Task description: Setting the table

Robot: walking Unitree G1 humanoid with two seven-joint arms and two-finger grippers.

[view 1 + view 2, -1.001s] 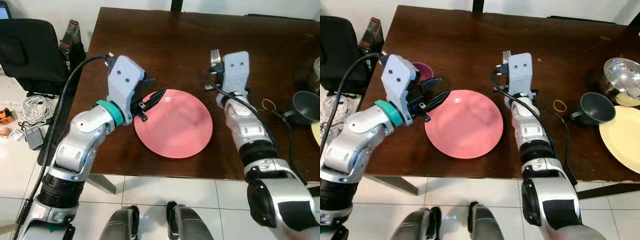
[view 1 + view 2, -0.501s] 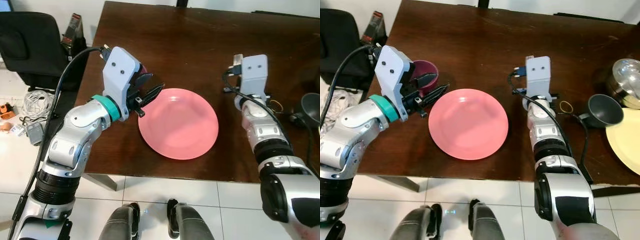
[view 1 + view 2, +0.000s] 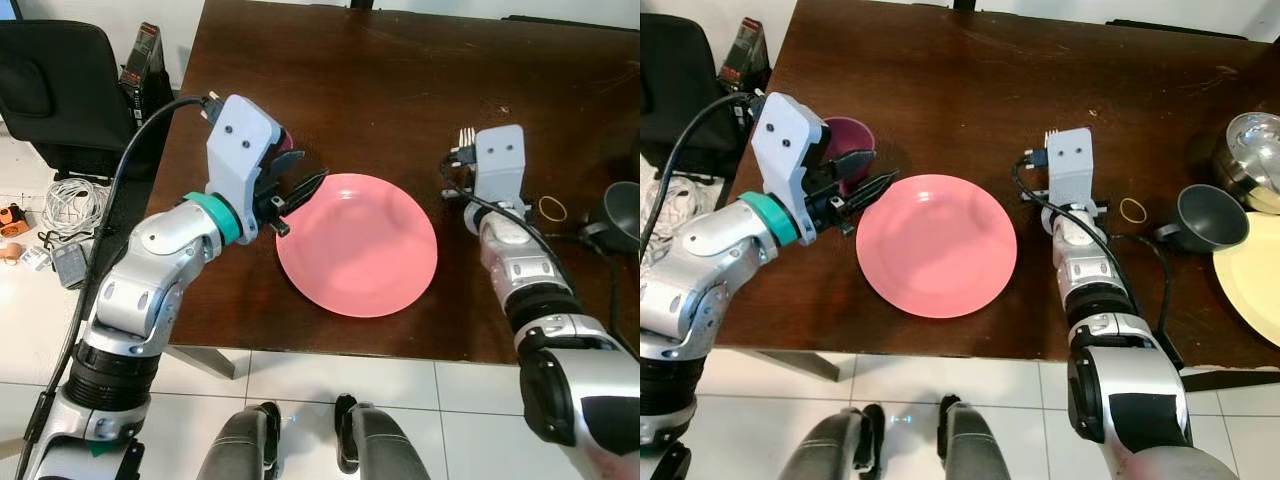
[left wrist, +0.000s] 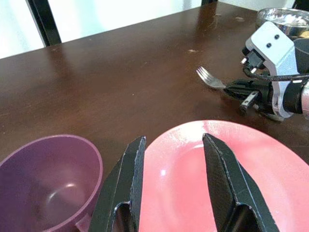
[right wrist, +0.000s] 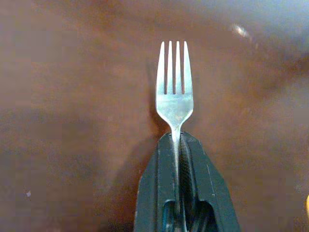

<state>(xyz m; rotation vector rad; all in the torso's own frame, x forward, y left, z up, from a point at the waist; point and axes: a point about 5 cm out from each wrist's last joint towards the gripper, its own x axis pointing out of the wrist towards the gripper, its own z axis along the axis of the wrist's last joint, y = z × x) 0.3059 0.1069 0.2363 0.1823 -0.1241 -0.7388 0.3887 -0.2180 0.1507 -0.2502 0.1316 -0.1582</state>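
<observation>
The right gripper (image 5: 179, 145) pinches the fork (image 5: 174, 82), handle hidden; left gripper (image 4: 171, 159) parted over plate (image 3: 357, 245).

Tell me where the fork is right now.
The fork is clamped in the right gripper, just right of the pink plate on the table.

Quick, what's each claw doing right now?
Left claw: open, holding nothing, at the pink plate's edge.
Right claw: shut on the fork.
</observation>
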